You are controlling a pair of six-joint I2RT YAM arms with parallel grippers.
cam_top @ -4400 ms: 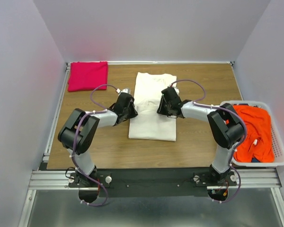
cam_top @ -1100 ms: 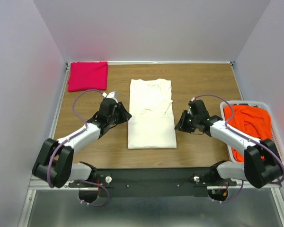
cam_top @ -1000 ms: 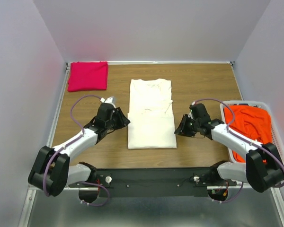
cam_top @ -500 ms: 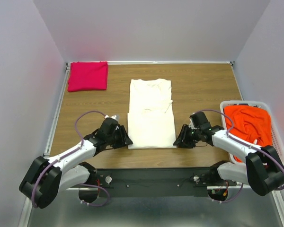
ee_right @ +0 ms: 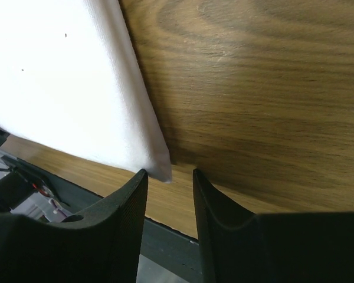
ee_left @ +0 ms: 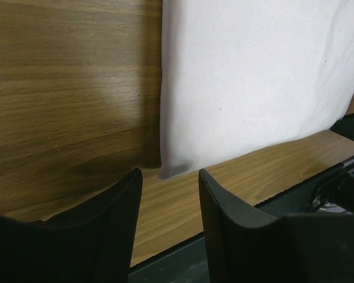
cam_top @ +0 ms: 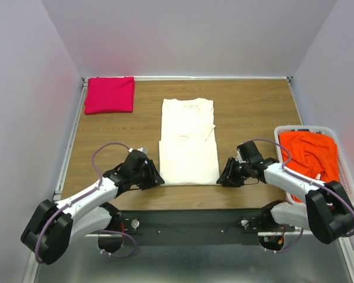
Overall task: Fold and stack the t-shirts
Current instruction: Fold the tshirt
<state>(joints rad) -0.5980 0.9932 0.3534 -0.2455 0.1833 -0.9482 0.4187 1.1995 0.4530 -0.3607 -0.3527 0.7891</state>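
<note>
The cream-white t-shirt point(cam_top: 188, 141) lies flat as a long folded strip in the middle of the table. My left gripper point(cam_top: 156, 177) is open at its near left corner point(ee_left: 172, 168), the corner just ahead of the gap between the fingers. My right gripper point(cam_top: 222, 177) is open at the near right corner point(ee_right: 159, 170), which lies just ahead of the gap near the left finger. Neither holds cloth. A folded magenta-pink t-shirt point(cam_top: 110, 94) lies at the back left. The orange-red t-shirt point(cam_top: 310, 155) is crumpled in the basket.
A white plastic laundry basket point(cam_top: 344, 197) stands at the table's right edge, close to my right arm. The table's near edge and the black rail point(cam_top: 189, 221) run just behind both grippers. Bare wood point(cam_top: 253, 109) lies either side of the cream shirt.
Both grippers have slid toward me along the shirt's long sides to its near corners. The shirt has not moved in the last second.
</note>
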